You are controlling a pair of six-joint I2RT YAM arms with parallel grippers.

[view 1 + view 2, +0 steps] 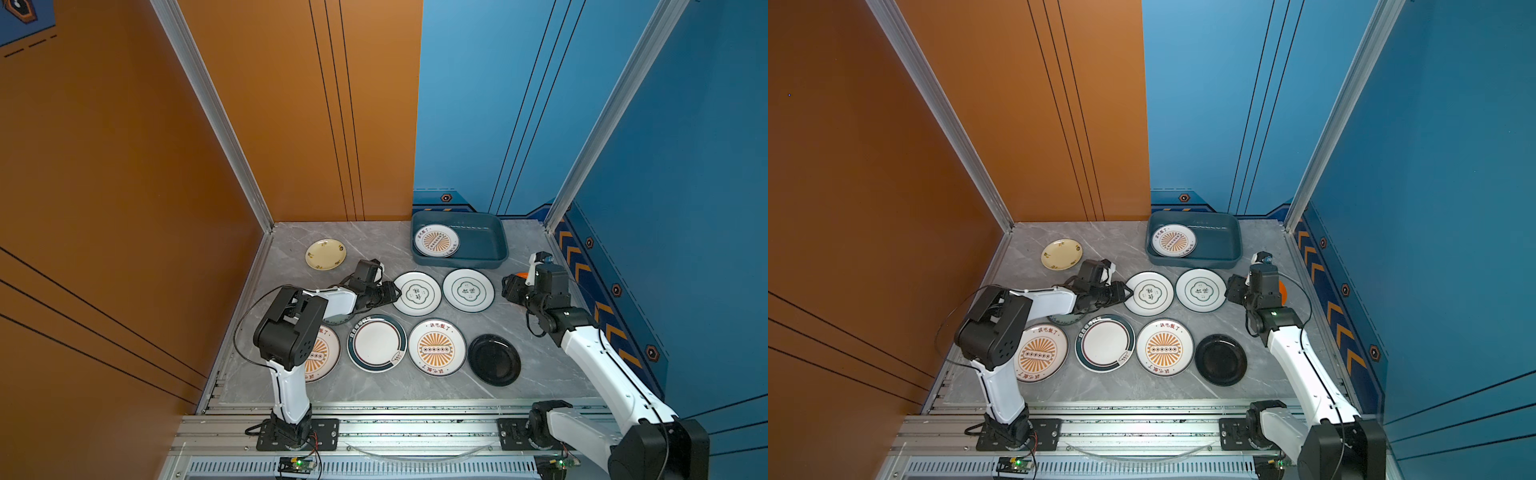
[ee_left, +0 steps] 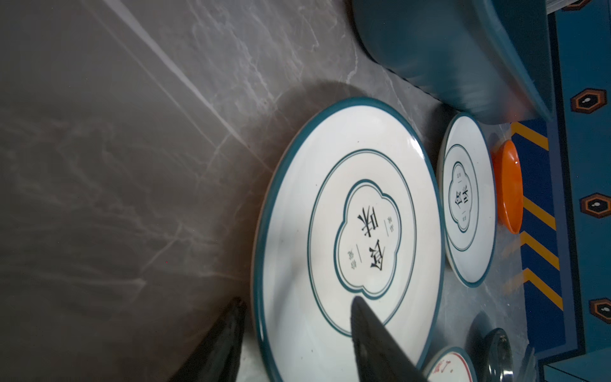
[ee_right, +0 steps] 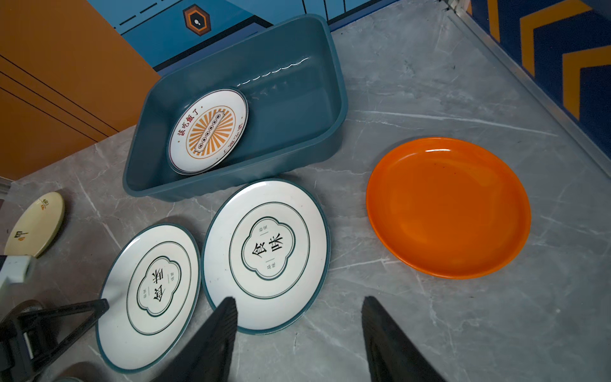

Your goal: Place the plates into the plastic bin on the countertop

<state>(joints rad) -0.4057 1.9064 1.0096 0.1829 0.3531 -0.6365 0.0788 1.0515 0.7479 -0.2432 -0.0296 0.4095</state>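
Bright top views; dim left wrist view, plastic bin (image 2: pixel 446 59) blurred

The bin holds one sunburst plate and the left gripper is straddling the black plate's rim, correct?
No: the bin holds one sunburst plate, but the left gripper straddles the rim of a teal-rimmed white plate; the left wrist view shows it.

Both top views look steeply down from high above the front rail (image 1: pixel 415 428), far enough off to hold the whole worktop (image 1: pixel 374 249) and the bin (image 1: pixel 478 251). The left wrist camera lies low, close and rolled sideways, skimming the worktop past a teal-rimmed plate (image 2: pixel 347 238). The right wrist camera looks down from higher over the right pincer (image 3: pixel 299 299), sharing that plate, the bin and the orange plate (image 3: pixel 448 208).
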